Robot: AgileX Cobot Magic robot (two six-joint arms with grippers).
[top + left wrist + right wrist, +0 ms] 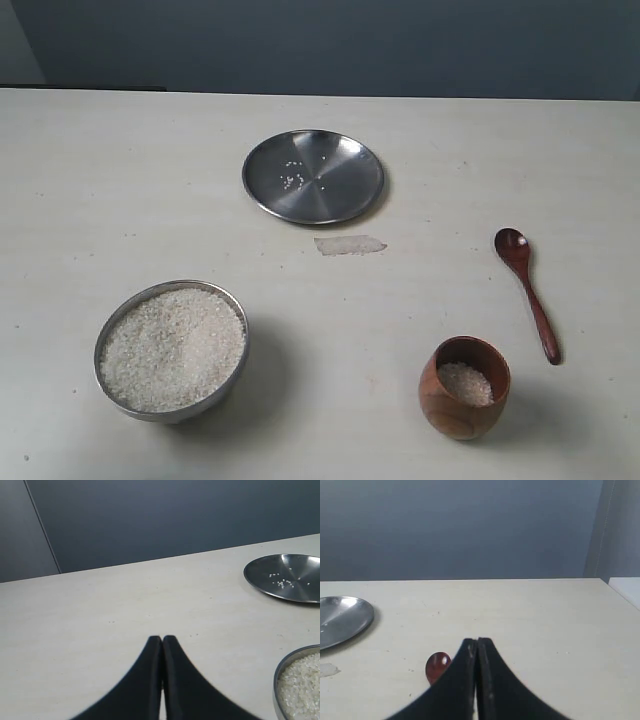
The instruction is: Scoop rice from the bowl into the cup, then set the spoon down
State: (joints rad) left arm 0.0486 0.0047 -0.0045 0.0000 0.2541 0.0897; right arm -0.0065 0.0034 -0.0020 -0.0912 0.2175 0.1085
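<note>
The steel bowl (228,312) stands at the front left, heaped with white rice (172,347); its rim (280,667) and rice (301,686) show in the left wrist view. The wooden cup (463,389) at the front right holds some rice (465,383). The wooden spoon (527,291) lies flat on the table beside the cup, its oval end (437,665) showing in the right wrist view. My left gripper (162,638) is shut and empty over bare table. My right gripper (477,640) is shut and empty, high above the table, short of the spoon's oval end. Neither gripper appears in the exterior view.
A flat steel plate (340,200) with a few stray grains sits at the back middle, also seen as plate (300,587) and plate (350,622) in the wrist views. A pale smear (349,244) marks the table in front of it.
</note>
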